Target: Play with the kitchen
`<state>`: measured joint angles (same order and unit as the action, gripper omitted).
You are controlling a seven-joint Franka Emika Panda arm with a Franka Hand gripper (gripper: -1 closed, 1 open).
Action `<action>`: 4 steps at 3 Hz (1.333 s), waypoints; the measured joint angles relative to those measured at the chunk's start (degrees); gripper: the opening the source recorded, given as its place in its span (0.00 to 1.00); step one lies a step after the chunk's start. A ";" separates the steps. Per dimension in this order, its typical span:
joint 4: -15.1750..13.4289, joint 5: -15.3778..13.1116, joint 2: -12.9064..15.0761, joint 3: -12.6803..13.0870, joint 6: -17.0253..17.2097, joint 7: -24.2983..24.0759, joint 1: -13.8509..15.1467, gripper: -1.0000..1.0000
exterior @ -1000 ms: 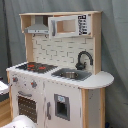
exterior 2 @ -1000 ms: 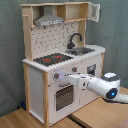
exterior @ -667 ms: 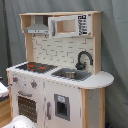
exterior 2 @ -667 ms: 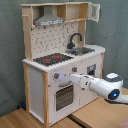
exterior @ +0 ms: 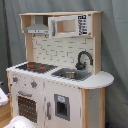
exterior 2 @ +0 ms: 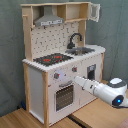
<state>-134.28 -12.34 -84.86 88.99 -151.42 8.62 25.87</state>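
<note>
The kitchen (exterior: 60, 95) (exterior 2: 40, 82) is a tall white and light-wood toy. It has a black-red hob (exterior: 35, 66) (exterior 2: 52, 59), a black faucet (exterior: 84, 59) (exterior 2: 75, 39), a steel sink (exterior: 70, 75) (exterior 2: 82, 50) and a grey hood (exterior: 37, 27) (exterior 2: 48, 19). In the second exterior view my white arm reaches in from the second exterior view's right. My gripper (exterior 2: 76, 80) is at the kitchen's front, just above the windowed oven door (exterior 2: 64, 96) and below a knob (exterior 2: 74, 70). Whether it touches the front is unclear.
A grey curtain (exterior 2: 10, 50) hangs behind the kitchen. The toy stands on wooden boards (exterior 2: 30, 120). An upper cabinet door (exterior 2: 94, 12) stands ajar. A white rounded part of the arm (exterior: 20, 123) shows at the first exterior view's bottom edge.
The arm has shifted only slightly. Its tip stays at the kitchen's front near the knobs. The kitchen itself looks unchanged.
</note>
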 joint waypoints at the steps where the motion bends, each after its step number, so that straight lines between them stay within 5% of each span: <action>1: -1.14 -0.09 -0.33 1.22 0.73 -6.57 -1.62 1.00; 4: -1.63 -0.34 -1.38 2.81 3.16 -27.14 -4.44 1.00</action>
<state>-135.91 -12.68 -86.24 91.80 -148.27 -18.52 21.44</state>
